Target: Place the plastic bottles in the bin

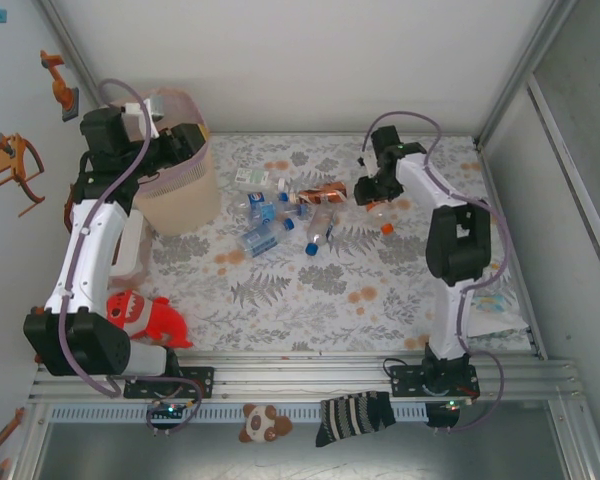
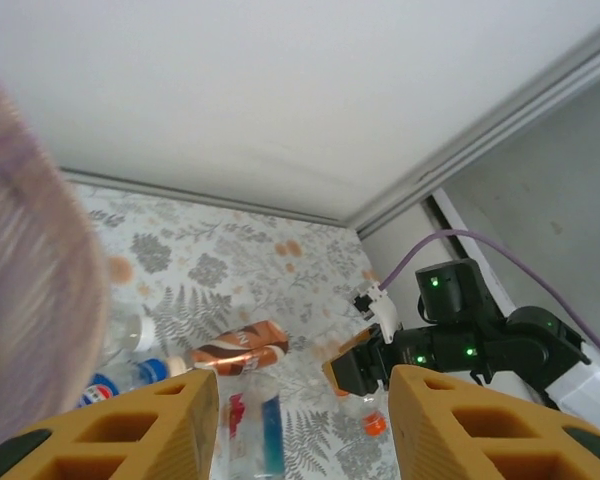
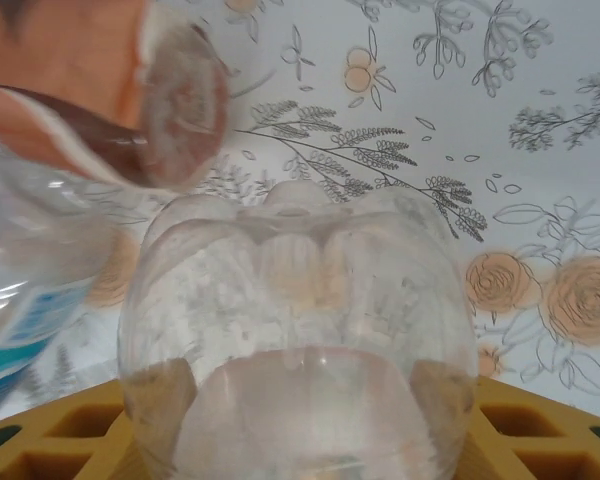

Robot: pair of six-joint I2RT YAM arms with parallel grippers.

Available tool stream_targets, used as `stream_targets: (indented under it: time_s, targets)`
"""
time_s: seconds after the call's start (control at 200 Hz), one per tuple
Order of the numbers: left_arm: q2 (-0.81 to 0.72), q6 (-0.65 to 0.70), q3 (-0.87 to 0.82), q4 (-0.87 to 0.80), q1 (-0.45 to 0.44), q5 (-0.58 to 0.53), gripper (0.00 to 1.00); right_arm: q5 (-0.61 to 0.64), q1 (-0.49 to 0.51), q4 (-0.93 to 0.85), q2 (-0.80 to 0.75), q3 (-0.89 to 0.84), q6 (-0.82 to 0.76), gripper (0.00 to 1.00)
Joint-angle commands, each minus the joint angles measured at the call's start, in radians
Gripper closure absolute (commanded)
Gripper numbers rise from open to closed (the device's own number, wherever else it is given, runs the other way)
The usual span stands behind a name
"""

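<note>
Right gripper (image 1: pixel 368 192): closing around a clear bottle (image 3: pixel 300 300), centre-right of top view, low on the counter (image 1: pixel 310 290) beside the pile (image 1: pixel 275 215), for lifting binward. Left gripper (image 2: pixel 300 420): released, empty, beside the bin (image 1: pixel 180 195), upper left, out of the way.

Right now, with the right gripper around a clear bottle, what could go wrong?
1. The clear bottle is smooth and round between the fingers of the right gripper; it may slip out when lifted.
2. The orange-labelled bottle lies close beside it and could be knocked away.
3. The left gripper, open, hangs by the bin; the arms might collide there.
</note>
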Motion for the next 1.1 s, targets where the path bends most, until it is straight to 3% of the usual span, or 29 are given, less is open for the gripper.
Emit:
stream_targets:
  time_s: [0.0, 0.265, 0.591, 0.806, 1.092]
  targets:
    - [-0.034, -0.022, -0.029, 0.138, -0.025, 0.055, 0.51, -0.081, 0.005, 0.049, -0.128, -0.039, 0.050, 0.46]
    - [-0.052, 0.004, -0.072, 0.338, -0.123, 0.116, 0.47, -0.302, 0.007, 0.194, -0.397, -0.153, 0.139, 0.46]
    - [-0.058, 0.126, -0.082, 0.459, -0.314, 0.146, 0.38, -0.578, 0.020, 0.535, -0.681, -0.284, 0.319, 0.48]
    - [-0.035, 0.170, -0.073, 0.596, -0.457, 0.207, 0.31, -0.635, 0.049, 0.793, -0.834, -0.383, 0.390, 0.48]
    - [0.027, 0.294, 0.026, 0.519, -0.616, 0.256, 0.25, -0.706, 0.120, 1.065, -0.948, -0.469, 0.412, 0.48]
